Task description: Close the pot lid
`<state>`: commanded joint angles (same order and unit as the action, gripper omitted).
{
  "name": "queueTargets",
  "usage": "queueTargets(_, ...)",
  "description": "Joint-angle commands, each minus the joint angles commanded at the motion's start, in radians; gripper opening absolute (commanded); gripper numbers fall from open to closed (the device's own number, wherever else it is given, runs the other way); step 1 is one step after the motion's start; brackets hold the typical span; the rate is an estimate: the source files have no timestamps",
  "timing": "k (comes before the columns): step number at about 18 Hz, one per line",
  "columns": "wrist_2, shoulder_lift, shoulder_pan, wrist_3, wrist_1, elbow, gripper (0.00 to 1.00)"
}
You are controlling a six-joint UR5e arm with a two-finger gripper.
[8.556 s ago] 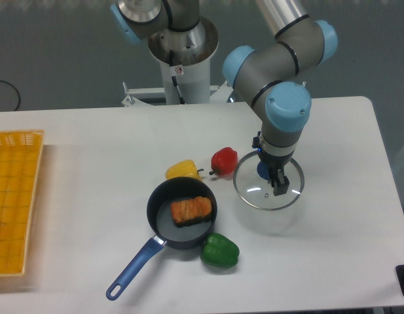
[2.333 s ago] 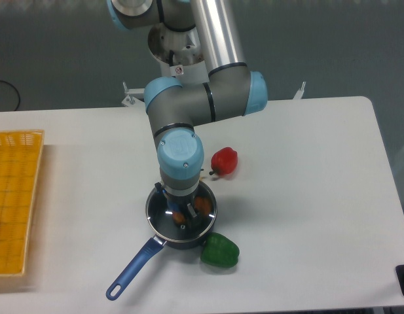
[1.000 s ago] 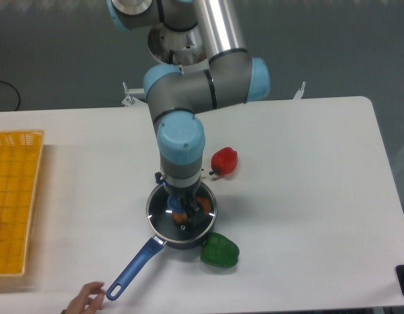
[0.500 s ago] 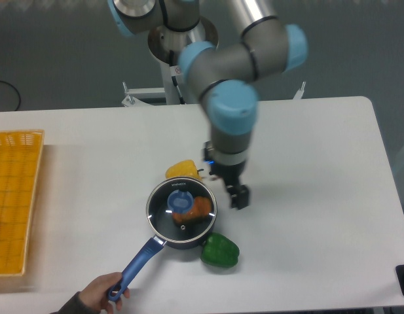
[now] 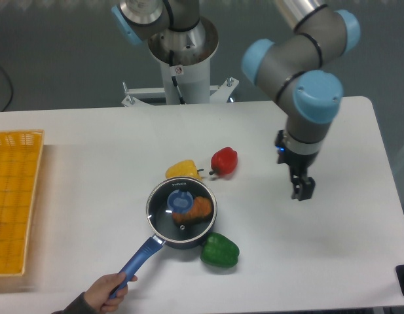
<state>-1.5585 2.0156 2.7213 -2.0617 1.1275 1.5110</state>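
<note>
Holding the arm off is the step, I judge: glass lid lies over the pan, no rim gap that I can make out. My two-finger gripper hangs well apart from both, fingers spread wide, nothing between them. A person's hand grips the blue handle; contact now could skew the lid. Should it need seating, wait for hands off, then press the blue knob lightly, straight down.
</note>
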Motion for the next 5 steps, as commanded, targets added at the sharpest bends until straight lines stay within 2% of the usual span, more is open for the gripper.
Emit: queueTargets(5,0.000,0.014,0.017,-0.002,-0.015,0.001,1.00)
